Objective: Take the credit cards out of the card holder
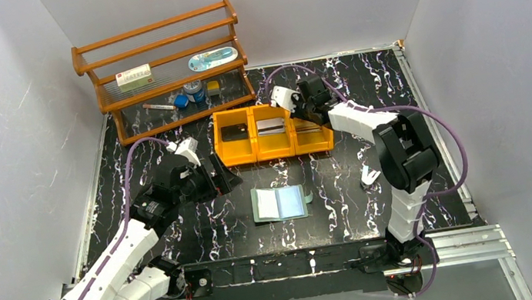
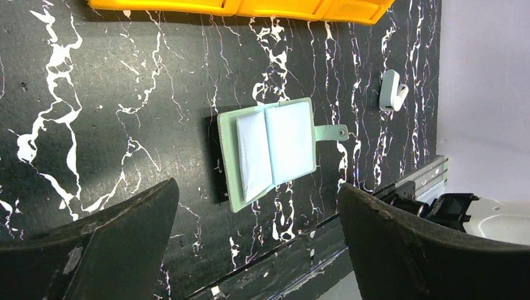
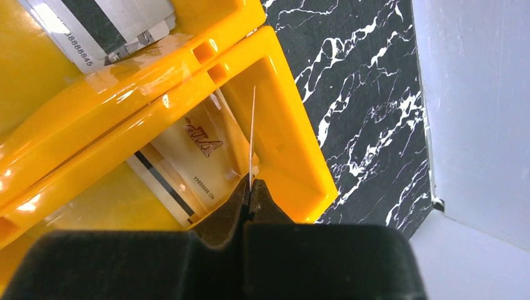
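Observation:
The card holder [image 1: 279, 202] lies open on the black marbled table, pale teal with clear sleeves and a snap tab. It also shows in the left wrist view, the card holder [image 2: 275, 150] just beyond my open, empty left gripper [image 2: 257, 195]. From above, the left gripper [image 1: 220, 178] hovers left of the holder. My right gripper [image 3: 250, 190] is shut on a thin card [image 3: 252, 131] seen edge-on over the right compartment of the orange bin [image 3: 294, 162]. A tan card [image 3: 187, 165] lies in that compartment. A silvery card [image 3: 106, 28] rests in the middle one.
The orange bin [image 1: 276, 152] stands behind the holder, with the right gripper [image 1: 305, 116] over its right end. A wooden shelf [image 1: 167, 70] with small items fills the back left. A small white clip [image 1: 369, 176] lies right of the holder. Grey walls enclose the table.

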{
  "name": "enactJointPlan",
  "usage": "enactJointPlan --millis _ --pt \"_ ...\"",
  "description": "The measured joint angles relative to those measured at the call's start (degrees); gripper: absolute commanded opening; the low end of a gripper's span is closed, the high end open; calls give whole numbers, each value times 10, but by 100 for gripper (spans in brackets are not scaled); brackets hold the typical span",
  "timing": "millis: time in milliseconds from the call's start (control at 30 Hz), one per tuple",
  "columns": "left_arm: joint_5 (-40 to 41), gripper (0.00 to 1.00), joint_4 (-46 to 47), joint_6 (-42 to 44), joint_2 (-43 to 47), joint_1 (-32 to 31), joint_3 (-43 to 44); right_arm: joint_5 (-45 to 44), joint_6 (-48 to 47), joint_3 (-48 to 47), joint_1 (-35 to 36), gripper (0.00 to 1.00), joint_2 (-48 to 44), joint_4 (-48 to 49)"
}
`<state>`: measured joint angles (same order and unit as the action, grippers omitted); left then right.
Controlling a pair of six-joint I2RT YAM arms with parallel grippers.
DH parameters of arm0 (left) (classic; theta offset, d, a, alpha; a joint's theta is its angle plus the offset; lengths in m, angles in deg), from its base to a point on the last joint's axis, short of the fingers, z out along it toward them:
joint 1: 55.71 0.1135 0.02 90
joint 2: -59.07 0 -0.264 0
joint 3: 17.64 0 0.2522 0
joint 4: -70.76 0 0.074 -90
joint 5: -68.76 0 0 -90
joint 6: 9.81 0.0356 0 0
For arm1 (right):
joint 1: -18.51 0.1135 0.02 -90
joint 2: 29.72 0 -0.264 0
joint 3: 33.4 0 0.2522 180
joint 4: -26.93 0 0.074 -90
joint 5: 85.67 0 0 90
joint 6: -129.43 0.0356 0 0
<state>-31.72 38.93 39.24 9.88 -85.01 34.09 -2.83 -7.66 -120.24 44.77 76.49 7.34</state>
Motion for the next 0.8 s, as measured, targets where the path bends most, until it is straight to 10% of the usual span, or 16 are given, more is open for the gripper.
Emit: enactJointPlan --millis 800 --pt "-7 98 0 -2 -16 0 0 16 -38 -16 1 37 38 -26"
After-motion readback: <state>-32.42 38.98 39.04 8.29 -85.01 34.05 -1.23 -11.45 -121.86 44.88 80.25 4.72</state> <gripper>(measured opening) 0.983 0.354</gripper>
